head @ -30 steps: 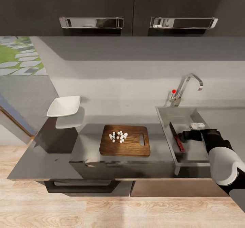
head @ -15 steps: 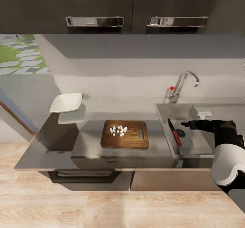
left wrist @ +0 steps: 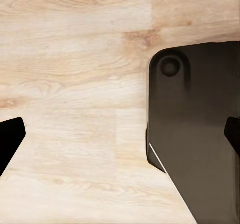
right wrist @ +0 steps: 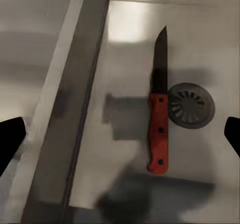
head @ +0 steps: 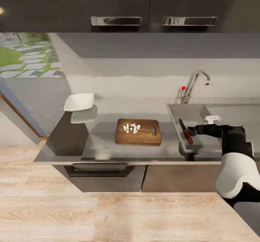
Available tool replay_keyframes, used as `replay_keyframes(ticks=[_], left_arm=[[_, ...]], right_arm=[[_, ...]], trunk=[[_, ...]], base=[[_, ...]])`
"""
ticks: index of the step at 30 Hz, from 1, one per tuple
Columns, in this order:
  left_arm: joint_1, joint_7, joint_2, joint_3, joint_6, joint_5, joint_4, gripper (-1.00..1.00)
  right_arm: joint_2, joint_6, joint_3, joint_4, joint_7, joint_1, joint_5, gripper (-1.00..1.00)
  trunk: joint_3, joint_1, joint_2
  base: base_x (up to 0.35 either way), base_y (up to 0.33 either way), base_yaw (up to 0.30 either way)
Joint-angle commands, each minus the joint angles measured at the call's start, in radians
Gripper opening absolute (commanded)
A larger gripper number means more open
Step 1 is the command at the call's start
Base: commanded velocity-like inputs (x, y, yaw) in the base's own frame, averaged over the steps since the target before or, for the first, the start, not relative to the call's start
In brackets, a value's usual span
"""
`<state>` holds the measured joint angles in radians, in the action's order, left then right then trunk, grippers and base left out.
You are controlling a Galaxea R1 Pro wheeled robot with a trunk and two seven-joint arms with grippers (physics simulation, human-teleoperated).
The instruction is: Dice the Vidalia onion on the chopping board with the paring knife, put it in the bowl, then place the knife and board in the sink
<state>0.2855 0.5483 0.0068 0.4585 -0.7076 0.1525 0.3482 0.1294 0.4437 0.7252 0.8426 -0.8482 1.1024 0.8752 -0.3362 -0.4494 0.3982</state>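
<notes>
The paring knife (right wrist: 159,134) lies flat on the sink (head: 193,115) floor, its red handle beside the round drain (right wrist: 191,105). In the head view the knife (head: 186,131) rests along the basin's left side. My right gripper (head: 196,129) hovers just above it, open, with nothing between its fingers (right wrist: 10,140). The dark-brown chopping board (head: 138,131) sits on the grey countertop (head: 104,144) left of the sink, carrying the cluster of white onion dice (head: 132,128). The white bowl (head: 79,102) stands at the counter's far left. My left gripper (left wrist: 120,139) hangs open over the floor.
The chrome tap (head: 193,85) with its red dot rises behind the sink. Dark wall cabinets (head: 151,3) hang above. The wooden floor (head: 108,213) lies in front of the counter. The robot's dark base (left wrist: 200,134) shows under the left gripper.
The whole head view has shifted: the camera has backed away from the counter and things look smaller. The knife stays lying in the sink, and my right gripper sits slightly higher over it.
</notes>
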Motion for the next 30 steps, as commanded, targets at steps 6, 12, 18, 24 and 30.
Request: replay_keyframes(ticks=[6, 12, 18, 24, 30], left_arm=[[0.000, 0.002, -0.001, 0.009, -0.002, 0.009, 0.002, 1.00], [0.000, -0.001, -0.002, 0.009, -0.001, 0.009, 0.003, 1.00], [0.000, -0.001, -0.001, 0.009, -0.002, 0.009, 0.002, 1.00], [0.000, -0.001, -0.001, 0.009, -0.002, 0.009, 0.002, 1.00], [0.000, -0.001, -0.001, 0.009, -0.001, 0.009, 0.002, 1.00]], right_arm=[[-0.015, 0.005, 0.002, 0.012, -0.005, -0.002, 0.003, 1.00], [-0.133, 0.012, 0.005, 0.163, 0.001, -0.003, 0.004, 1.00], [-0.180, 0.013, 0.006, 0.204, 0.004, -0.007, 0.007, 1.00], [-0.184, 0.013, 0.005, 0.200, 0.011, -0.009, 0.007, 1.00], [-0.185, 0.012, 0.005, 0.162, 0.092, -0.016, 0.007, 1.00]], trunk=[[-0.002, -0.001, 0.002], [-0.002, -0.001, 0.002], [-0.002, -0.001, 0.002], [-0.002, -0.001, 0.002], [-0.002, -0.001, 0.002]], base=[[-0.006, 0.184, 0.000], [0.000, 0.014, 0.000], [0.000, 0.026, 0.000], [0.000, 0.134, 0.000], [0.000, 0.030, 0.000]])
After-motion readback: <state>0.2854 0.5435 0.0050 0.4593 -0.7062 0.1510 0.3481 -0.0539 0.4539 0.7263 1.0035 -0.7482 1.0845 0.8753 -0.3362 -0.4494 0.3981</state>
